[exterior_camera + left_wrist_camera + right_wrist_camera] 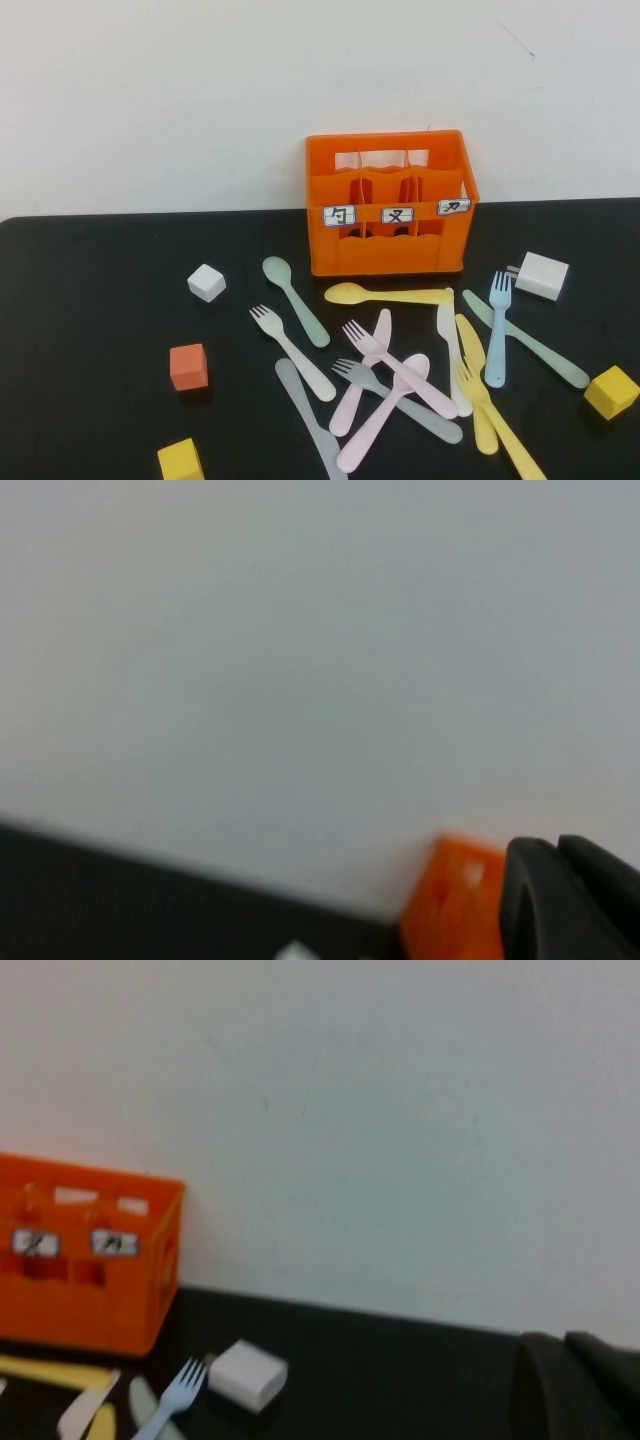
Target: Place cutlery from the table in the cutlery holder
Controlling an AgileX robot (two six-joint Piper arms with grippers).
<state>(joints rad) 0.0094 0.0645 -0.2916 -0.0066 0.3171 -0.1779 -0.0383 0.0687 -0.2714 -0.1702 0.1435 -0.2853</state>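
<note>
against the far wall: the cutlery holder (392,203), an orange three-compartment crate, is seen upright on the table (90,300); three white labels are carried on its front; no piece is seen standing in its compartments.
cutlery: all pieces are spread flat on the table in front of the crate.
green spoon (295,298): laid left of the heap, bowl toward the wall.
yellow spoon (388,294): laid crosswise just before the crate.
blue fork (497,328): tines pointed toward the wall, near the white charger block (541,275).
pink fork (399,368): crossed over other pink and grey pieces in the middle heap.
white fork (292,351): laid left of the heap.
cubes: white cube (206,283), red cube (188,366) and yellow cube (181,462) are set on the left; another yellow cube (611,391) on the right.
left gripper (570,895): seen only in its wrist view as dark fingers at the edge, held above the table, closed on nothing.
right gripper (580,1385): only a dark edge is seen in its wrist view, off to the crate's right; it is closed on nothing.
</note>
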